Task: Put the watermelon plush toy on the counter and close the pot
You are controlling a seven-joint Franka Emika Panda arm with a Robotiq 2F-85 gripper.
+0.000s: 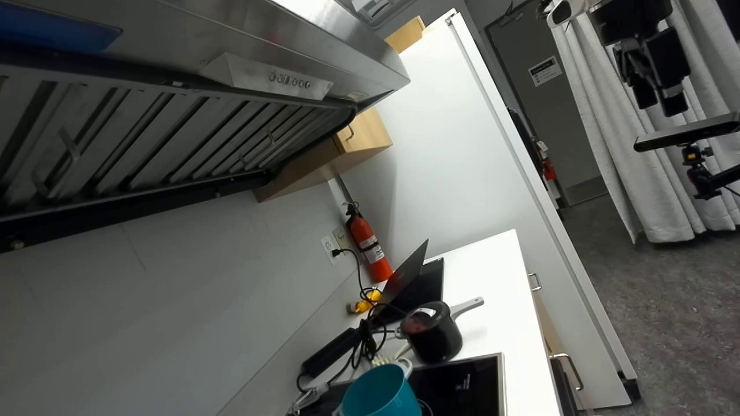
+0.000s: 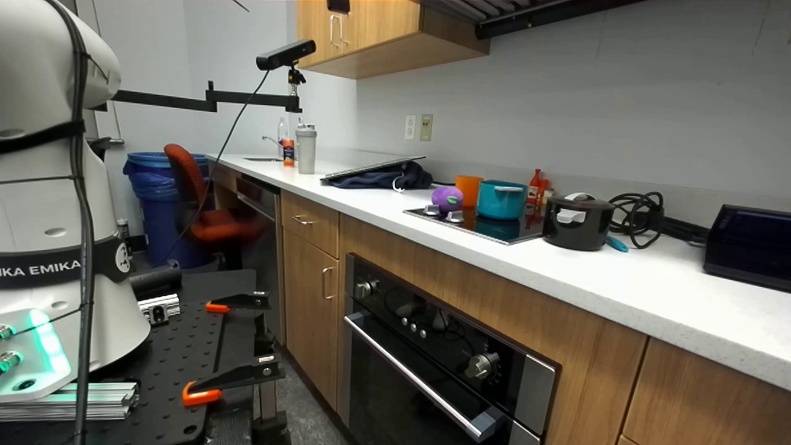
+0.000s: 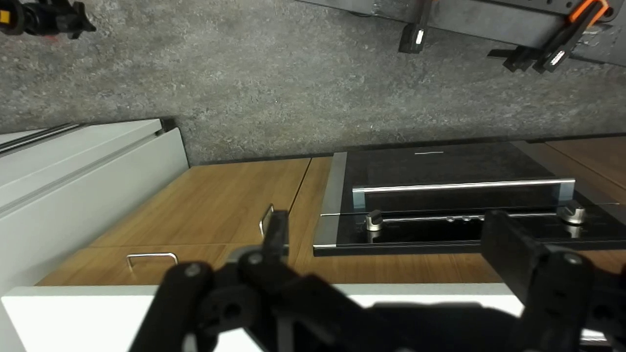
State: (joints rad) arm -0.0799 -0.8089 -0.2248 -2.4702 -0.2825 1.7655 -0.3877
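Hanging well apart fr. pot [image 1: 435, 345], hand [image 3: 386, 225] had jaws spread wide. Pot stood upright on surface [image 2: 661, 284] by edge of cooktop [image 1: 480, 386]; watermelon plush toy [image 1: 415, 323], reddish w/ detail blurred, showed at pot's mouth. Purple toy [image 2: 447, 199] sat nr. teal container [image 2: 502, 201].

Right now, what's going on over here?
The white robot arm isn't handling anything: its black two-fingered gripper hangs open, holding nothing. The small dark grey pot with a silvery stick handle stands on the long white counter, by the edge of the black glass cooktop. What may be the reddish watermelon plush toy shows at the pot's mouth, too blurry to confirm.
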